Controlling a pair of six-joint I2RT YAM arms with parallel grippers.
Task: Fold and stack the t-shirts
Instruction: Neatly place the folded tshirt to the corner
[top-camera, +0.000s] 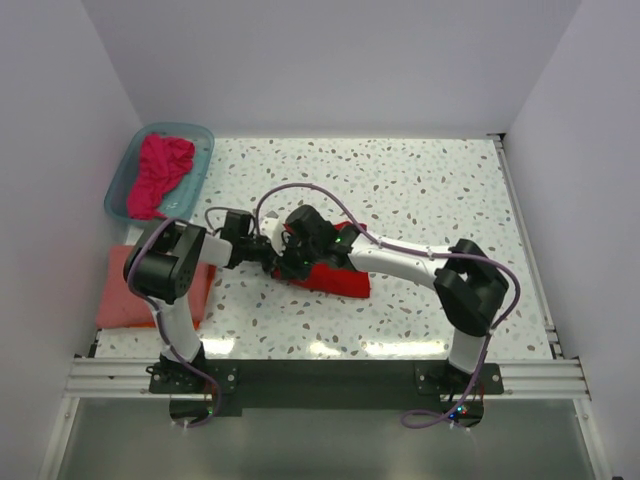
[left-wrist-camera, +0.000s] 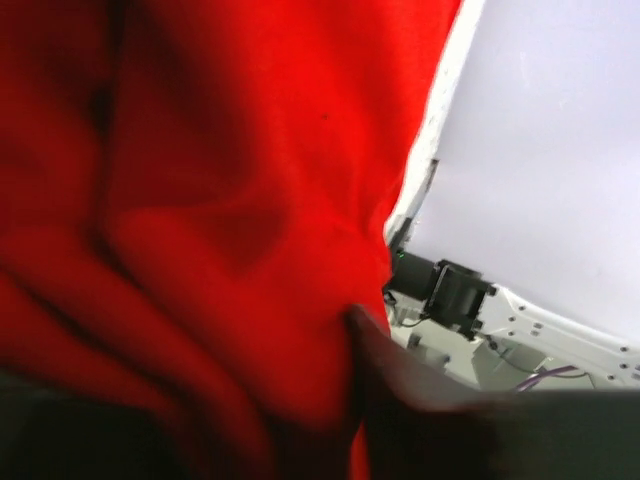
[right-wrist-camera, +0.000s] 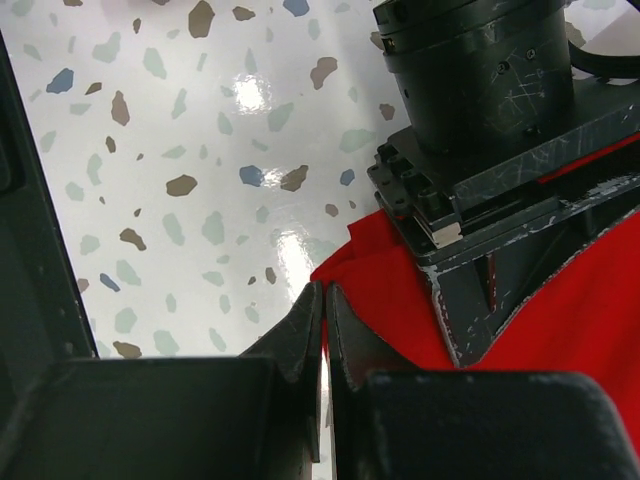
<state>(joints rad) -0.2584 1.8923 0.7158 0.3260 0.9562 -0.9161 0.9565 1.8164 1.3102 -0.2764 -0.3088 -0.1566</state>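
A bright red t-shirt (top-camera: 335, 277) lies bunched on the table's middle. My left gripper (top-camera: 267, 252) and my right gripper (top-camera: 293, 258) meet at its left edge. In the right wrist view the right gripper (right-wrist-camera: 325, 296) is shut, with a thin edge of the red cloth (right-wrist-camera: 380, 280) pinched between its tips. The left gripper's body (right-wrist-camera: 480, 130) sits right beside it on the cloth. In the left wrist view red cloth (left-wrist-camera: 200, 200) fills most of the frame. It drapes over the jaws, and both dark fingers show.
A magenta-pink t-shirt (top-camera: 160, 172) lies crumpled in a teal tub (top-camera: 203, 150) at the back left. A salmon-pink folded t-shirt (top-camera: 122, 295) lies at the front left, partly under the left arm. Walls close in the left, right and back sides.
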